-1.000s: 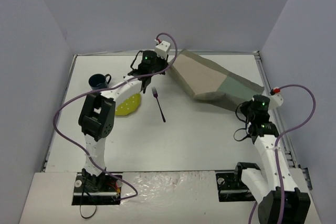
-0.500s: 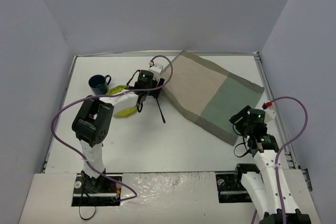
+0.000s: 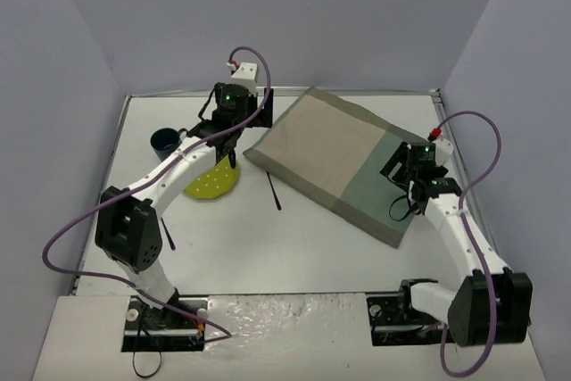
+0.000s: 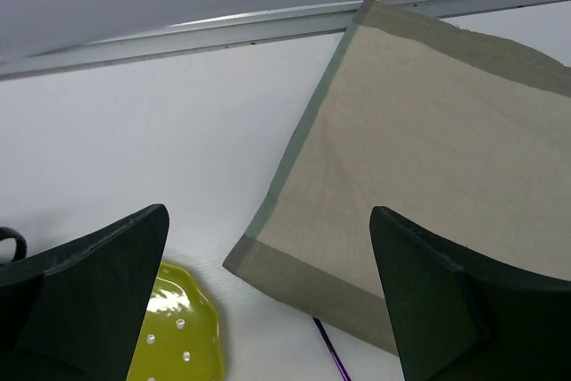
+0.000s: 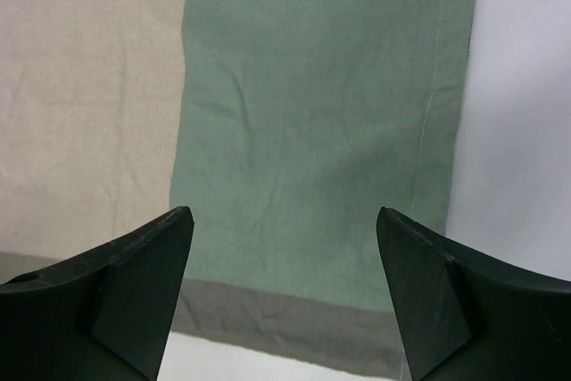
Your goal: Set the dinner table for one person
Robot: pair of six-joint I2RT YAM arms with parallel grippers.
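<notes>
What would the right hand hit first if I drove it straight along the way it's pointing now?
The green panel of the beige-and-green cloth placemat: the right hand, fingers open, points straight at it. How far above the cloth it hangs is unclear.

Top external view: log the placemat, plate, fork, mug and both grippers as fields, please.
placemat: spread flat on the dinner table
plate: yellow, left of placemat
fork: head under placemat's edge, handle showing
mug: dark blue, far left
left gripper: open, empty, near placemat's left corner
right gripper: open, empty, over placemat's green end
</notes>
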